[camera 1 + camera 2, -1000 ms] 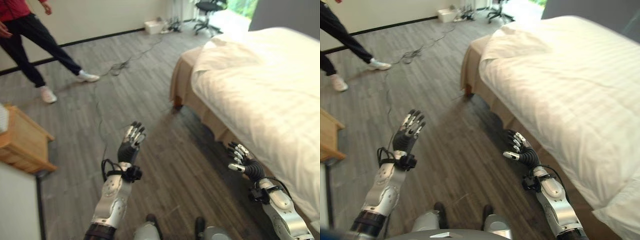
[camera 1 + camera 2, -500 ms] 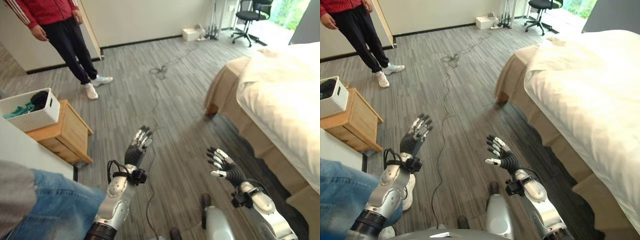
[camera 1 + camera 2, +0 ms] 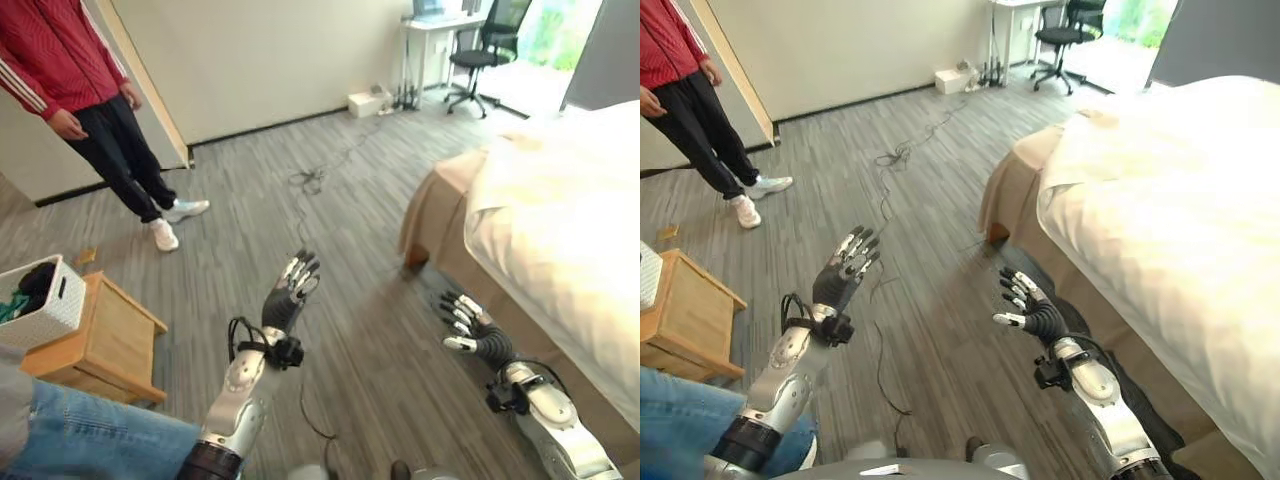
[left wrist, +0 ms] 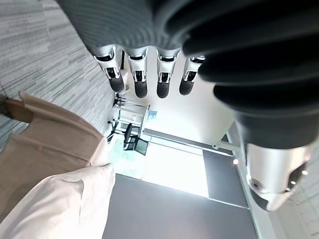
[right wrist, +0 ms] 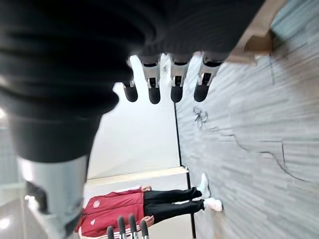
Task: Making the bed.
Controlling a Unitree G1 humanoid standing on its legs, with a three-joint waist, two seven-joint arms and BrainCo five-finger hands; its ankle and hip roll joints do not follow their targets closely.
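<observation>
Both arms are raised in front of the robot, over bare grey plank floor [image 3: 930, 300]. The left hand [image 3: 840, 277] is held up with its fingers [image 4: 141, 82] straight and slightly spread, holding nothing; its own wrist view confirms the fingers extended in a row with nothing between them and the thumb. The right hand [image 3: 1032, 310] is held up near the side of the bed [image 3: 1180, 220], apart from it, with fingers [image 5: 175, 84] straight and fanned, also empty. The bed stands to the robot's right; a white duvet [image 3: 570, 230] covers its top and hangs over the near edge, with a beige bed skirt [image 3: 1005, 200] showing below at the foot corner. Neither hand touches the bedding. On the left, a wooden bedside cabinet [image 3: 95, 340] stands on the floor with a white basket [image 3: 35, 300] on its top. A person [image 3: 90, 110] in a red jacket and dark trousers stands at the far left by the wall. An office chair [image 3: 1065, 40] stands at the far end of the room.
</observation>
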